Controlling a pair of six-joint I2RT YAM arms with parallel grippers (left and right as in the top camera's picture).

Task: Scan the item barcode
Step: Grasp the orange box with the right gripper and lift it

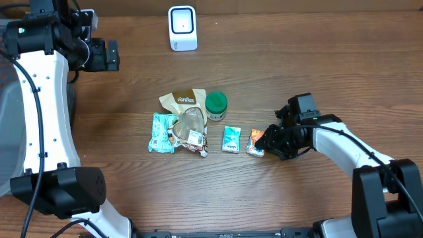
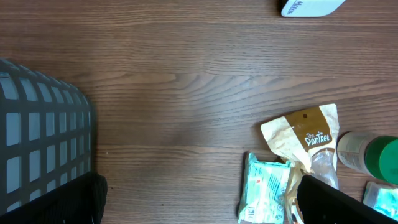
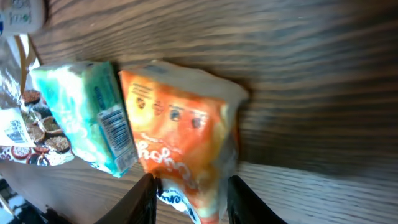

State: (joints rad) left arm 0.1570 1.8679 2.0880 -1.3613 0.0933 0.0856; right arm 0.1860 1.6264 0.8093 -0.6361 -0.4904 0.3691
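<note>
Right wrist view: the right gripper [image 3: 189, 200] is closing on a crinkly, glossy orange packet [image 3: 180, 130] on the wood-grain table [image 3: 311, 74]; the left gripper [image 2: 199, 194] gapes wide.

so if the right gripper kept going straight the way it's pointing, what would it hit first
The orange snack packet: it already sits between the fingers of the right gripper. Past it the wrist view shows only the wooden table. The teal packet lies off to one side, though depth is unclear.

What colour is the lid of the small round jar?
Green. The round jar lid shows best in the overhead view.
</note>
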